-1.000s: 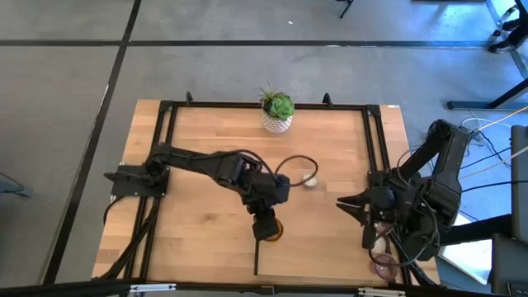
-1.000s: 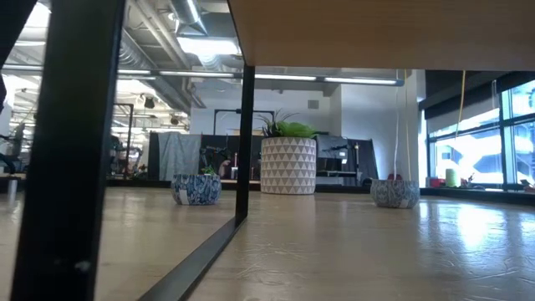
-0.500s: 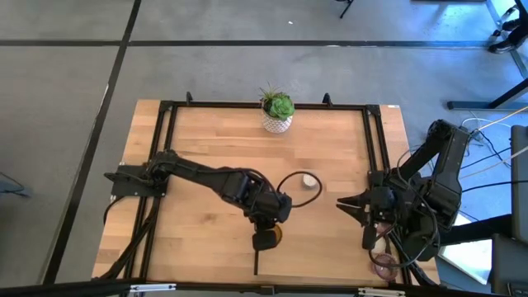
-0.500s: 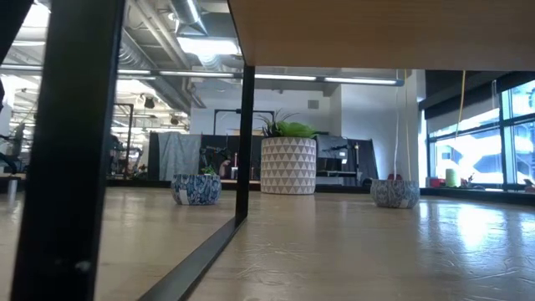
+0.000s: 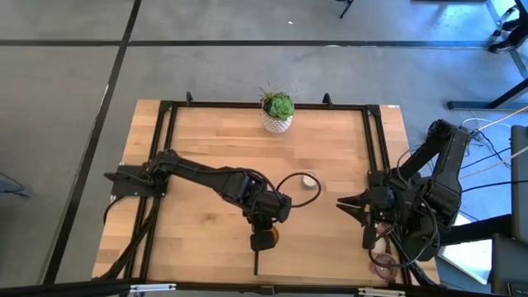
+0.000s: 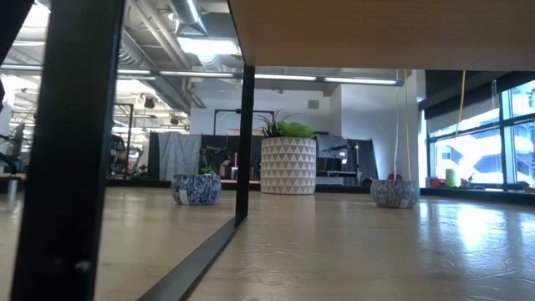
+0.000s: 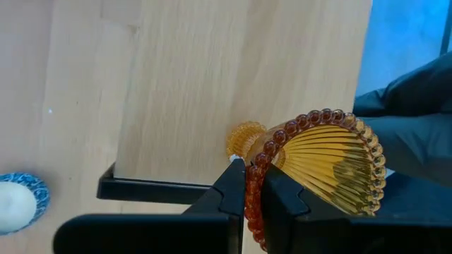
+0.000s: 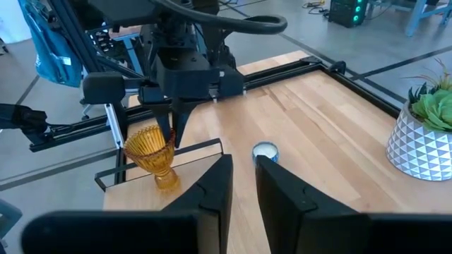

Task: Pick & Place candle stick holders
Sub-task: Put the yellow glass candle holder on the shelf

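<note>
Gripping the amber holder (image 7: 332, 166) rim, left pincer (image 7: 252, 192) hangs over table (image 5: 206, 140).

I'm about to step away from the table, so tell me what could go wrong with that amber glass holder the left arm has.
1. The left gripper fingers pinch only the beaded rim of the amber holder, so it might slip or twist loose.
2. It stands on the raised wooden shelf near the table's front edge, beside the black divider bar; if tipped, it could roll off or strike the bar.

A potted plant (image 5: 278, 113) stands on the table (image 5: 206, 140).
</note>
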`<action>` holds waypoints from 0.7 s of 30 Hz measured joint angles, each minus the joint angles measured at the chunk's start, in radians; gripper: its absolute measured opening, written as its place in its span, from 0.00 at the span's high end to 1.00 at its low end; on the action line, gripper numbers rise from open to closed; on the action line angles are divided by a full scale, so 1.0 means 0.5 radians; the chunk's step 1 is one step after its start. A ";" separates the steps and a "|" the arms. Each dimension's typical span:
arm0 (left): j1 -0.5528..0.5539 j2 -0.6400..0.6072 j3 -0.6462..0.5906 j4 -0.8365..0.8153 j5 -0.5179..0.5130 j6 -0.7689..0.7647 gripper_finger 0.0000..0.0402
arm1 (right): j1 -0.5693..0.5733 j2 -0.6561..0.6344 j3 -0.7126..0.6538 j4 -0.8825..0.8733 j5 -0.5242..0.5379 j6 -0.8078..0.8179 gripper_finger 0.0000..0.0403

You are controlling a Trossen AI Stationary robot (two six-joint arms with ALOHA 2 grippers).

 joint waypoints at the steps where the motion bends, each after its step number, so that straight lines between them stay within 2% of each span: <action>1: 0.000 0.000 0.000 0.001 -0.001 -0.002 0.96 | 0.000 0.000 0.000 0.000 0.000 0.000 0.84; 21: -0.001 0.000 0.000 0.097 0.068 -0.021 0.93 | 0.000 0.000 0.000 -0.007 0.000 0.000 0.84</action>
